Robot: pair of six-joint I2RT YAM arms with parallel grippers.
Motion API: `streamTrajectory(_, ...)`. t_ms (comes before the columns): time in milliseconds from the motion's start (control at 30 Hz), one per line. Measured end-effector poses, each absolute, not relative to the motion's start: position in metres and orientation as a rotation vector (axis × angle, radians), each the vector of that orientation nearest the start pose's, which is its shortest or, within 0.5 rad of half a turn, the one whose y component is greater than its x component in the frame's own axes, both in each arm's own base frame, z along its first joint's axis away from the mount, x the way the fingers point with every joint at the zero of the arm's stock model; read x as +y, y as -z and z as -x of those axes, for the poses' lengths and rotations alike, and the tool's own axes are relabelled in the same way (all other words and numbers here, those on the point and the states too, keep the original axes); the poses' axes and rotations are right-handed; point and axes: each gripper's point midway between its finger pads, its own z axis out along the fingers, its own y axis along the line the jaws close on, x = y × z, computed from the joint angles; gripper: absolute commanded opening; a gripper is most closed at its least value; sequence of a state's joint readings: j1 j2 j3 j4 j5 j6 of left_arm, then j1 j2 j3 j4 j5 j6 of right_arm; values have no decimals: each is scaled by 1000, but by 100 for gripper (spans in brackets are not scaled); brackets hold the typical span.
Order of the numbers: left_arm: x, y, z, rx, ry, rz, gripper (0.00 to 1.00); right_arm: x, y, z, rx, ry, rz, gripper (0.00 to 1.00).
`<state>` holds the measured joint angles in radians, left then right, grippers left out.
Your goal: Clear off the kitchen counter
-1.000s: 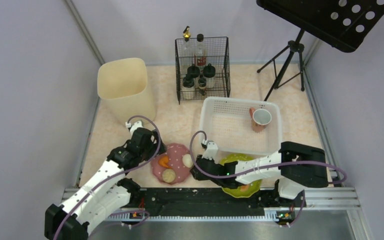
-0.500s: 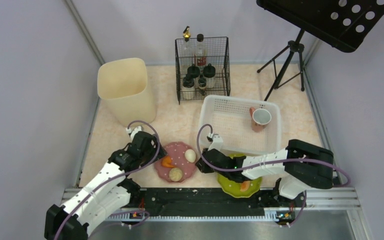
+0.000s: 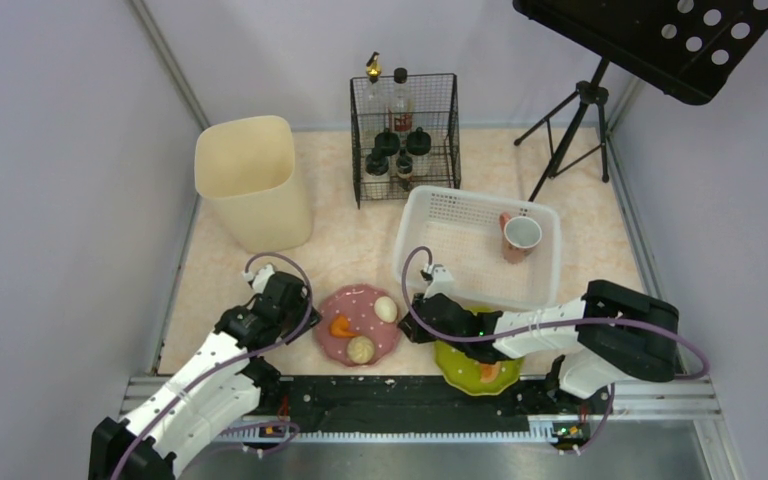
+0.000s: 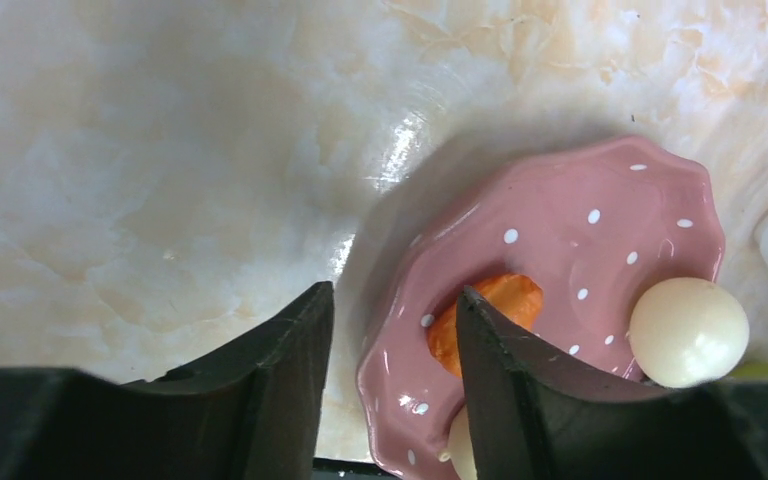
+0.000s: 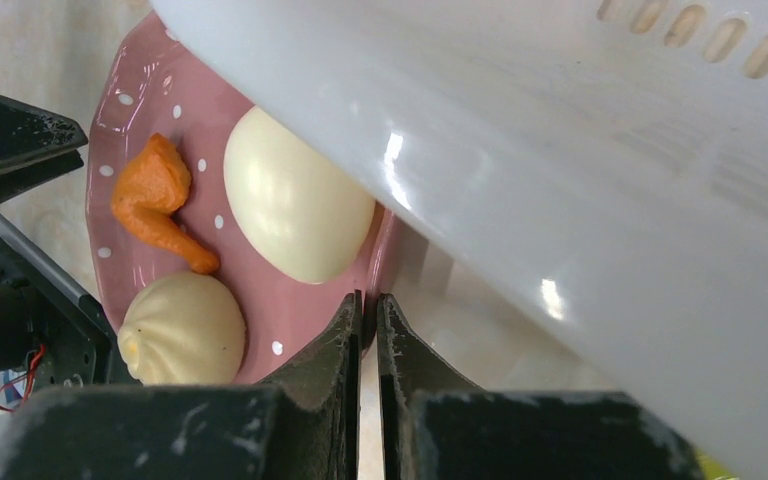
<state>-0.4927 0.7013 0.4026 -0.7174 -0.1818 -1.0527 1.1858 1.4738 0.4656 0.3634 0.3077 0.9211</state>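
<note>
- A pink plate (image 3: pixel 360 300) lies on the kitchen counter (image 3: pixel 350 245), holding an orange scrap (image 3: pixel 341 326), a white egg-shaped piece (image 3: pixel 386 309) and a pale bun (image 3: pixel 361 348).
- The left gripper (image 3: pixel 298 303) is at the plate's left rim, the right gripper (image 3: pixel 410 322) at its right rim.
- Just right of the pink plate: a green plate (image 3: pixel 458 362), partly under the right arm.
- Behind the pink plate, to the right: a white basket (image 3: pixel 460 255) holding a mug (image 3: pixel 520 236).
- Farther behind: a wire rack (image 3: pixel 405 135) of bottles and a cream bin (image 3: pixel 250 180).
</note>
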Motion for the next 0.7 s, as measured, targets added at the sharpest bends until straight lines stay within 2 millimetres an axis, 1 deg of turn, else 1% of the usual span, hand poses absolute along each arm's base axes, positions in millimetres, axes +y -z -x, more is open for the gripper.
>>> streamTrajectory(167,-89,-41,-161,2473,335,822,47,324,-30,-155,2300,-826,138,0)
streamTrajectory(400,-93,-22,-152,2521,350,845,46,324,-30,-155,2297,-834,158,0)
streamTrajectory(533,-101,-21,-154,2514,413,838,40,324,-30,-155,2298,-837,171,0)
streamTrajectory(600,-103,-21,-155,2510,436,833,39,325,-30,-154,2299,-839,174,5)
streamTrajectory(700,-107,-21,-156,2508,465,826,39,325,-30,-154,2302,-843,177,11)
